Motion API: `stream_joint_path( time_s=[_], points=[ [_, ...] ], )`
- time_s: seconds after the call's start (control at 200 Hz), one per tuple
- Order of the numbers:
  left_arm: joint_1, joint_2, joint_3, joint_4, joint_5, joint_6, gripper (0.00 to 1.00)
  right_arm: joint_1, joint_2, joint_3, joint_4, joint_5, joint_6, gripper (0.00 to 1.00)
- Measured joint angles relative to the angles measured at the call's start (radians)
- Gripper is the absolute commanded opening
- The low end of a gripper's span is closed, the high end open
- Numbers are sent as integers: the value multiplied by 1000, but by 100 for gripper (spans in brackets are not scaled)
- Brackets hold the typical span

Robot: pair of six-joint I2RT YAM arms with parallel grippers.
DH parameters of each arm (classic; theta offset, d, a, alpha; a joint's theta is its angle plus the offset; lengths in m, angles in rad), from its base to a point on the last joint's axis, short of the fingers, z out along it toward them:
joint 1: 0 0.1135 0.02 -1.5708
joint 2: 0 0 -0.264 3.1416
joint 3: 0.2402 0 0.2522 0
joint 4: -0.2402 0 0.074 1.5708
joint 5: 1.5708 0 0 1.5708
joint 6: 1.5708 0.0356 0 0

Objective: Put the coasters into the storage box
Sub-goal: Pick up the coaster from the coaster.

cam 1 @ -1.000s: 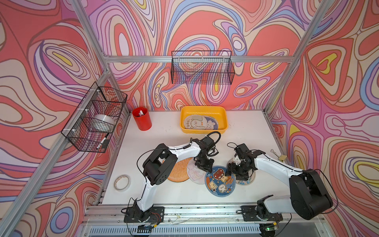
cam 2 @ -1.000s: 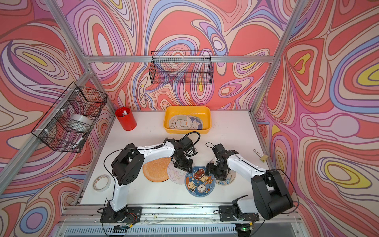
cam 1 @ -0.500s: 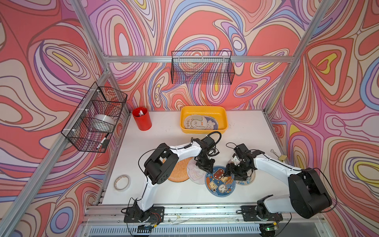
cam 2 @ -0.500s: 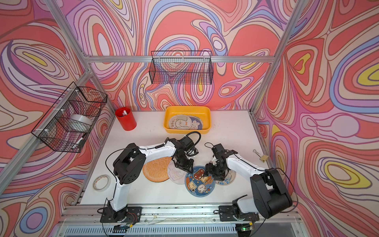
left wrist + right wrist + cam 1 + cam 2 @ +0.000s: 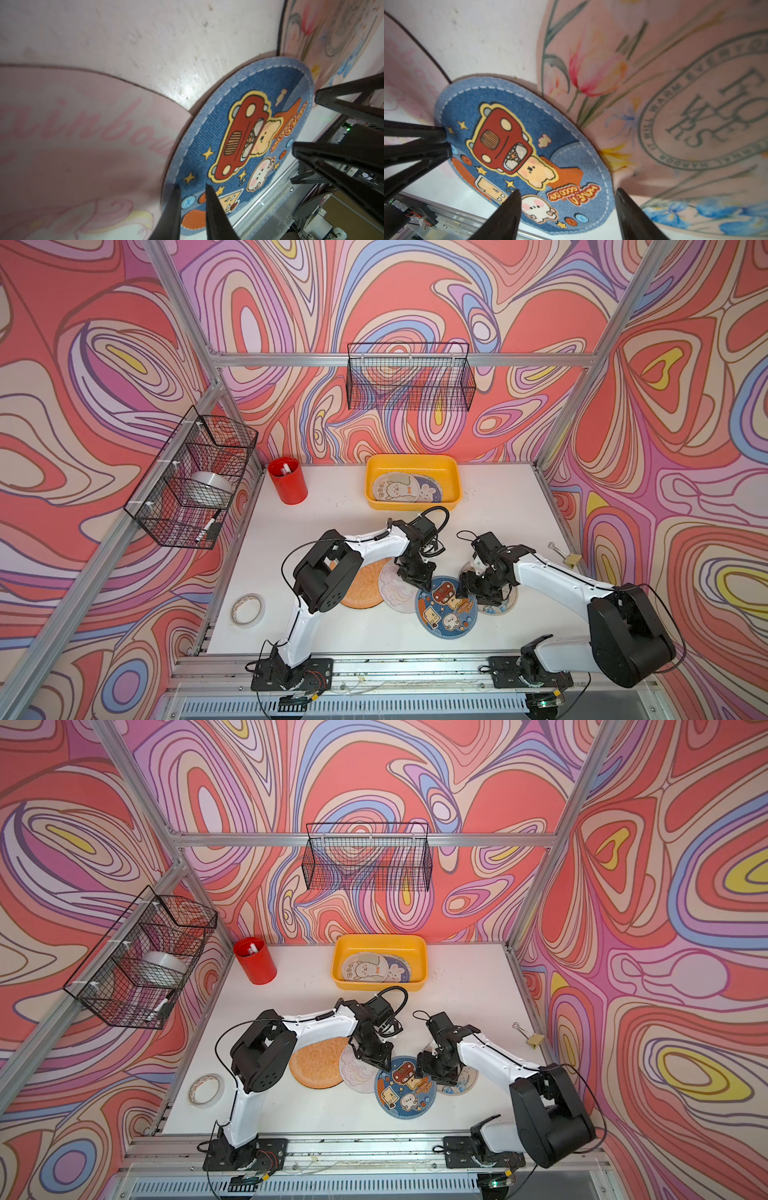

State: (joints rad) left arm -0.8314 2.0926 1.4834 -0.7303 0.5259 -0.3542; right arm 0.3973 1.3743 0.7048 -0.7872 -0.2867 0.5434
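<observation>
Pinch blue coaster (image 5: pixel 446 608) by rim with narrow-set left gripper (image 5: pixel 192 185) (hold unclear), keep wide-open right gripper (image 5: pixel 568 190) clear of floral coaster (image 5: pixel 675 104) beneath, lift level, carry from table (image 5: pixel 332 522) front to box (image 5: pixel 411 460), well apart at back.

A round blue cartoon-print coaster (image 5: pixel 446 612) lies between the left gripper (image 5: pixel 423 584) and right gripper (image 5: pixel 462 595), each at its rim; the yellow plastic storage box (image 5: pixel 454 485) farther back holds pale printed coasters (image 5: pixel 392 492).
</observation>
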Motion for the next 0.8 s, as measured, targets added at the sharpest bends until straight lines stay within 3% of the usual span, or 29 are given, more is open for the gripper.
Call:
stream_joint_path(
  time_s=[0.801],
  points=[
    [0, 3, 1, -2, 7, 15, 19, 40, 31, 10, -9, 50, 25, 70]
  ],
)
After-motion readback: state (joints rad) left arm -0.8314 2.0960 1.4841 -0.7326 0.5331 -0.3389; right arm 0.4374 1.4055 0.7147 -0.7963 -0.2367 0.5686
